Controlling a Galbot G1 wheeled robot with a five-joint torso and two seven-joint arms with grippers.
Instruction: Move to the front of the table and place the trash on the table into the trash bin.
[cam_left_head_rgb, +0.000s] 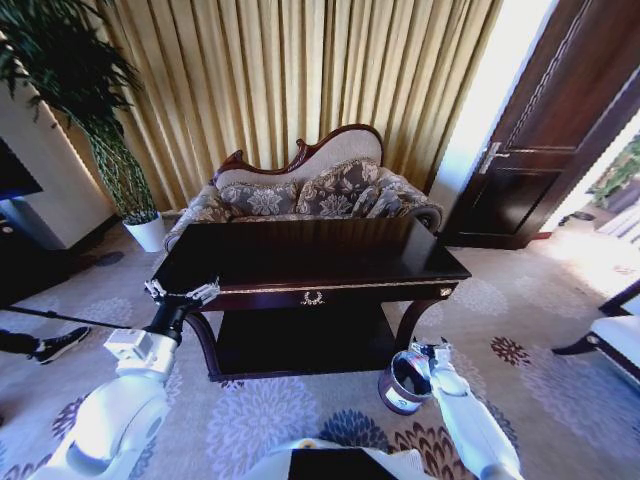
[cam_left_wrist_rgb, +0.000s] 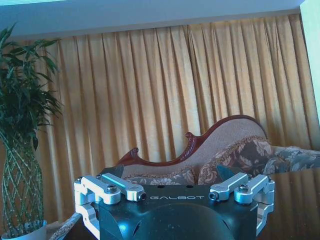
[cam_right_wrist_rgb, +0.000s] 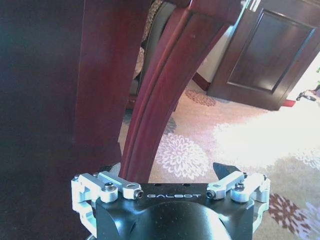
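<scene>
Strong daylight pours in beside the dark door (cam_left_head_rgb: 540, 150), washing the carpet (cam_left_head_rgb: 590, 255) there to white glare. The glossy counter (cam_left_head_rgb: 300, 255) top stays deep and dark, with shadow under it. The head view bends outward near its edges. Both wrist views look soft, the curtain (cam_left_wrist_rgb: 165, 85) evenly backlit.

Gold curtains (cam_left_head_rgb: 300, 70), floral sofa (cam_left_head_rgb: 310, 190), patterned carpet (cam_left_head_rgb: 500, 300)

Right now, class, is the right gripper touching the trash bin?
Cannot tell. In the head view the right gripper sits at the rim of the trash bin, overlapping it, with no plain gap or contact.
</scene>
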